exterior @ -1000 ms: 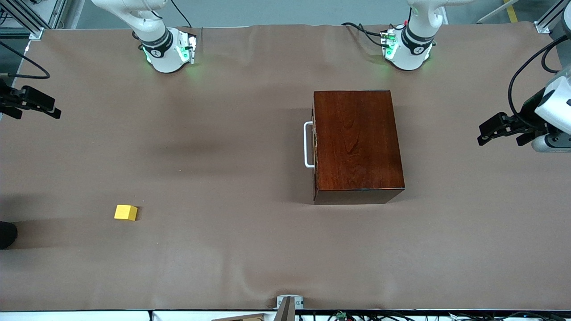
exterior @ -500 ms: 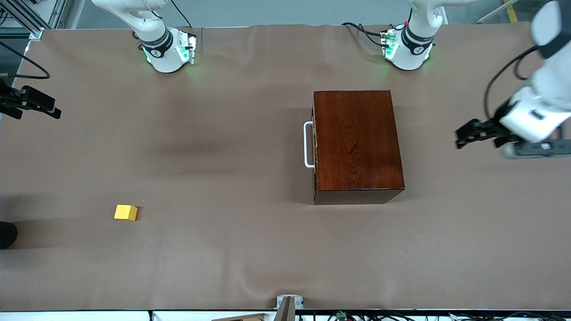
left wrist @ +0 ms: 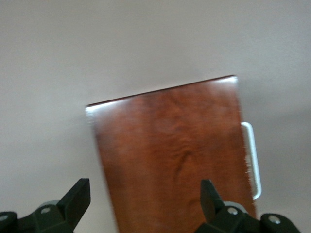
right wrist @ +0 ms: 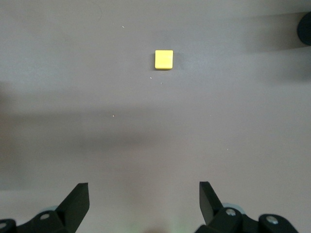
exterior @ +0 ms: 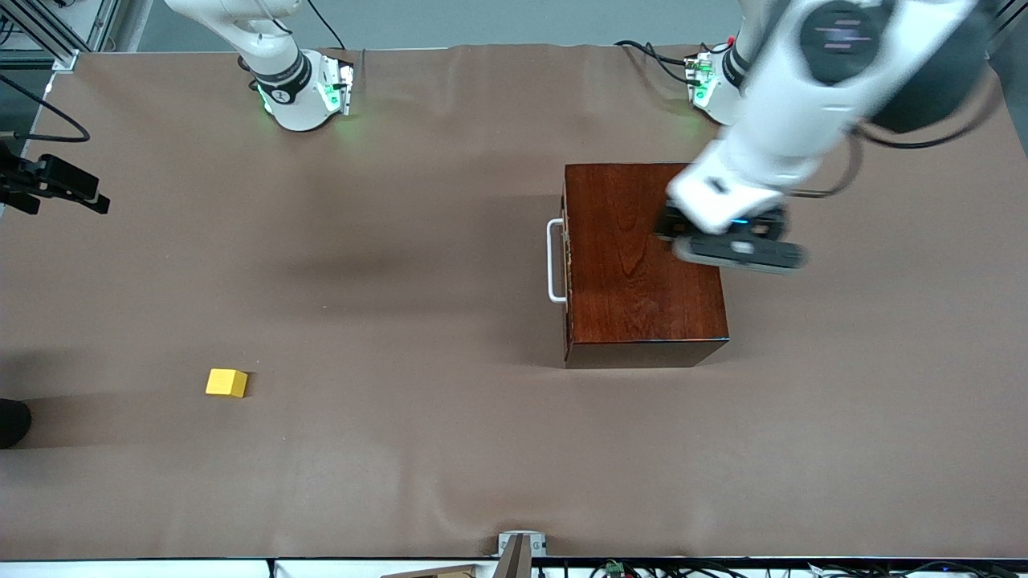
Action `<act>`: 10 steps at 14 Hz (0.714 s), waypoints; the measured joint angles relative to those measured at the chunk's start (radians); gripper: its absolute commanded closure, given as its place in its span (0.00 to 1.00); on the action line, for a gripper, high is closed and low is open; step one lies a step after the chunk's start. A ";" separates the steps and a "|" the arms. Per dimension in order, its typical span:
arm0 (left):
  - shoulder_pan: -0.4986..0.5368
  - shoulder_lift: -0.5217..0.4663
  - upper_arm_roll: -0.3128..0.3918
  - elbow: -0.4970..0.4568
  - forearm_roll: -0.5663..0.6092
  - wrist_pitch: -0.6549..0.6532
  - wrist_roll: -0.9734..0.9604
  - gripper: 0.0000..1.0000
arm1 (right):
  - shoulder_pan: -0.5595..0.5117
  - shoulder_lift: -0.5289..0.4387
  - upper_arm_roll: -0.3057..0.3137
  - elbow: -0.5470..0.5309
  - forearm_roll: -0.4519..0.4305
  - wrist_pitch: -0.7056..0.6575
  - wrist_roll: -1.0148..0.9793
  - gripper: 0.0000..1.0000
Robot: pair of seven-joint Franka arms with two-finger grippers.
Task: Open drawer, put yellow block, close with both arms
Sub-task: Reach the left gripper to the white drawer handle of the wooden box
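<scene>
The dark mahogany box [exterior: 634,273] stands mid-table with its drawer shut; only the drawer's white handle [exterior: 554,261] sticks out toward the right arm's end. My left gripper [exterior: 723,241] hangs over the box's top at the edge toward the left arm's end. The left wrist view shows that gripper [left wrist: 146,190] open and empty above the glossy box [left wrist: 170,155], with the handle [left wrist: 252,160] beside it. The yellow block [exterior: 226,383] lies alone toward the right arm's end, nearer the front camera. My right gripper [exterior: 71,205] waits open at that end of the table. From the right wrist, the block [right wrist: 164,59] lies well away from that open gripper [right wrist: 144,191].
A dark round object [exterior: 12,421] sits at the table's edge near the block. A metal bracket [exterior: 522,546] is fixed at the front edge. Cables [exterior: 654,56] lie beside the left arm's base. The brown cloth [exterior: 401,449] has shallow wrinkles.
My left arm has swung in from the table's end and now hangs over the box top. The right arm, block and drawer have not moved.
</scene>
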 measured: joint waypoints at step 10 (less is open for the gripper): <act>-0.338 0.313 0.050 0.183 0.029 0.018 -0.495 0.00 | -0.022 -0.002 -0.011 0.012 -0.001 0.064 0.001 0.00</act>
